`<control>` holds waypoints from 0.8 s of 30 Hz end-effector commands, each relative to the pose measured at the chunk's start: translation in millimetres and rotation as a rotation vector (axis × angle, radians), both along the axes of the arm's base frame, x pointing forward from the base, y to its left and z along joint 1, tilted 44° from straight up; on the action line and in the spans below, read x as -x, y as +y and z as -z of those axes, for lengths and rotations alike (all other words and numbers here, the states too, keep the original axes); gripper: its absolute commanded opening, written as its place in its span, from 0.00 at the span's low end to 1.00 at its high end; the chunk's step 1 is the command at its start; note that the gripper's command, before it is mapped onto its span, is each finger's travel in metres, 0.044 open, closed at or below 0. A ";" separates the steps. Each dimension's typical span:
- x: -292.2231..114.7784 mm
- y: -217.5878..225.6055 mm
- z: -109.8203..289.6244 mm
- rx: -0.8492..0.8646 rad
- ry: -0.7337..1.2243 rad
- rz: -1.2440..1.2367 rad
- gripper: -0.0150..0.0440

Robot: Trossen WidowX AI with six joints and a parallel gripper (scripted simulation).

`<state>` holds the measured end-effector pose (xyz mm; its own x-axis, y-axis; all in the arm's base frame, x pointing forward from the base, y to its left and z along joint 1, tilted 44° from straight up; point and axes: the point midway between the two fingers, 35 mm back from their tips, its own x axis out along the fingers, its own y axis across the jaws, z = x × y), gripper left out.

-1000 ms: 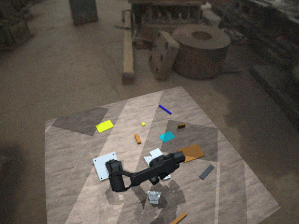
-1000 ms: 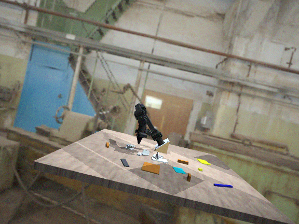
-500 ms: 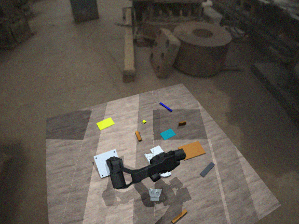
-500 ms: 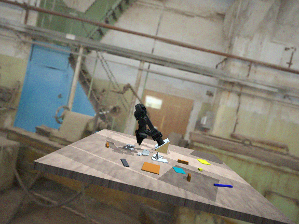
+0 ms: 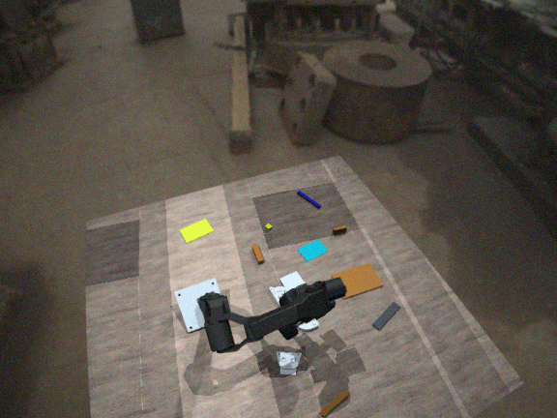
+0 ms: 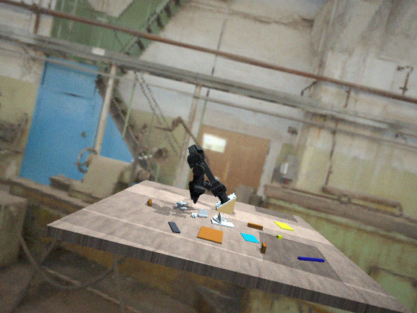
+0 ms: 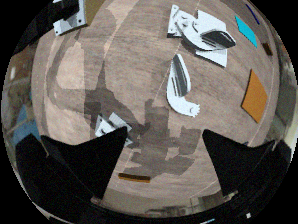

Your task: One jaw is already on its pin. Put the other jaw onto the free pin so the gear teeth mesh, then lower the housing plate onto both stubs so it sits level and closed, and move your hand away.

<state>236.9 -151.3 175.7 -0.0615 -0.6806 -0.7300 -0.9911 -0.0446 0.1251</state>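
Note:
The white base (image 5: 292,279) (image 6: 229,224) (image 7: 215,58) lies on the table with one jaw (image 7: 218,39) (image 6: 219,218) on it; the arm partly covers it in the top view. The other jaw (image 7: 181,82) (image 6: 203,213) (image 5: 309,325) lies loose on the table beside the base, its toothed end toward my gripper in the wrist view. A small white part (image 5: 288,360) (image 6: 181,205) (image 7: 113,129), apparently the housing plate, lies apart from both. My gripper (image 7: 166,132) (image 6: 195,200) is open and empty, above the table near the loose jaw. The free pin is too small to make out.
A white plate (image 5: 186,307) on a tan block (image 6: 226,207) carries the arm. An orange plate (image 5: 358,281) (image 6: 211,235) (image 7: 255,97), a dark bar (image 5: 386,315) (image 6: 174,227), a cyan sheet (image 5: 312,250) and an orange bar (image 5: 334,403) (image 7: 134,178) lie around.

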 end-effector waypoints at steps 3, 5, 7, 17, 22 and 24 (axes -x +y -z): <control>-0.1 0.1 0.3 -0.001 0.002 -0.003 1.00; -0.1 0.1 0.3 -0.001 0.002 -0.003 1.00; -0.1 0.1 0.3 -0.001 0.002 -0.003 1.00; 1.6 4.4 -6.3 0.004 0.004 0.004 0.87; 1.9 5.0 -7.2 0.005 0.004 0.005 0.64; 1.9 5.0 -7.2 0.005 0.004 0.005 0.56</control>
<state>235.1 -146.2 180.7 -0.0678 -0.6794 -0.7307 -0.9902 -0.0439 0.1327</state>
